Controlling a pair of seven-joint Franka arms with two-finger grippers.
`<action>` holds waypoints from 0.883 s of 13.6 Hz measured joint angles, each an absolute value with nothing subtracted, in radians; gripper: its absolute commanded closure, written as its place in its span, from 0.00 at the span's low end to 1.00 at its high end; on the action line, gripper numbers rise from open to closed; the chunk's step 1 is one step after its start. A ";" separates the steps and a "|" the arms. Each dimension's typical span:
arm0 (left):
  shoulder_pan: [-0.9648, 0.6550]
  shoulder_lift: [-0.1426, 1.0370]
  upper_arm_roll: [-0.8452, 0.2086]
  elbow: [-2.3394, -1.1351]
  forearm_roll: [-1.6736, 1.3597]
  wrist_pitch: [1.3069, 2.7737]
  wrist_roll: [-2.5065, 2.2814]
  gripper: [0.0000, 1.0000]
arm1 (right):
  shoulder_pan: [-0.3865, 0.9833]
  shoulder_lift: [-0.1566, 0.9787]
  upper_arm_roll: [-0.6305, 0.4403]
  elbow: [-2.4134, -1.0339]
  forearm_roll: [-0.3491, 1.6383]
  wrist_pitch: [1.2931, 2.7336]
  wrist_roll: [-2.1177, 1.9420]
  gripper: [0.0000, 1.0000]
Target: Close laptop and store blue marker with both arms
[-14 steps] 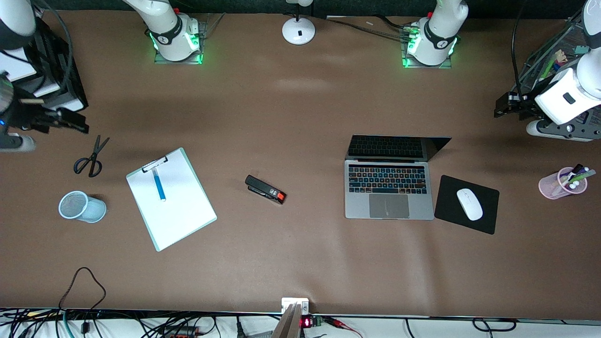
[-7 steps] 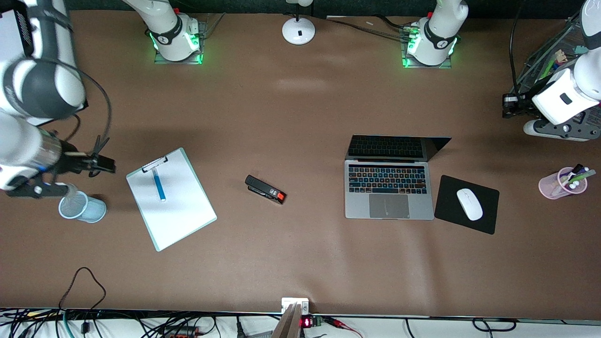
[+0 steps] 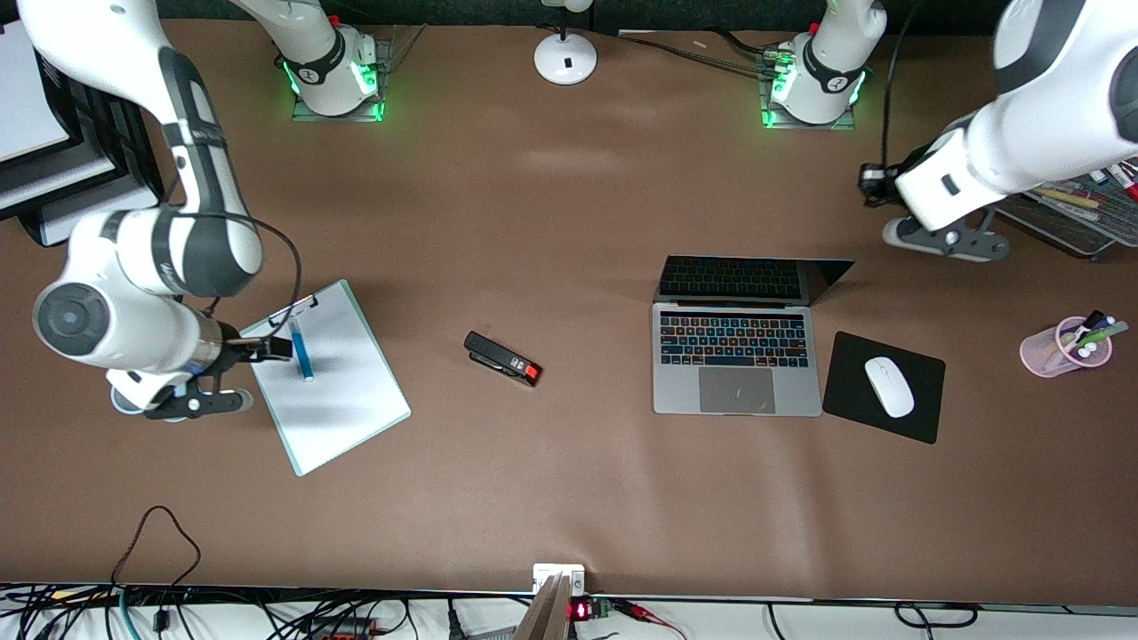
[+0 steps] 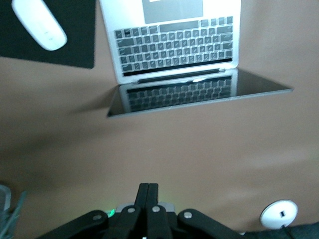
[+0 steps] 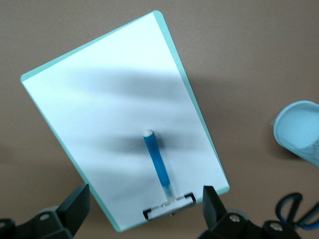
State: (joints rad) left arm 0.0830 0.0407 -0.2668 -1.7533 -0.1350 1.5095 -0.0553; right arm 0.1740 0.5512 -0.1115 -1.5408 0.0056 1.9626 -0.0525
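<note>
Brown table [image 3: 569,222]. My right gripper [image 3: 267,348], spread wide, over the clipboard [image 3: 342,413] bearing the blue marker [image 3: 300,349]. Laptop [image 3: 736,360] open mid-table. My left gripper [image 4: 148,191], pinched closed, over bare table nearby. Risk: marker rolling off if nudged.

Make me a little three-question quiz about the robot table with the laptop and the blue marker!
1. True or false: the laptop is already closed.
2. What is the blue marker lying on?
A. mouse pad
B. clipboard
C. bare table
3. Fill in: the right gripper has its fingers ____ over the clipboard.

Key:
1. False: its lid stands up and the keys show.
2. B
3. Open. The left gripper is shut, over bare table by the laptop's lid.
</note>
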 measured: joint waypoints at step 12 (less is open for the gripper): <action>0.084 0.056 -0.445 -2.184 -0.117 2.119 -0.207 1.00 | 0.175 0.698 -0.114 -1.540 0.006 2.086 -0.263 0.00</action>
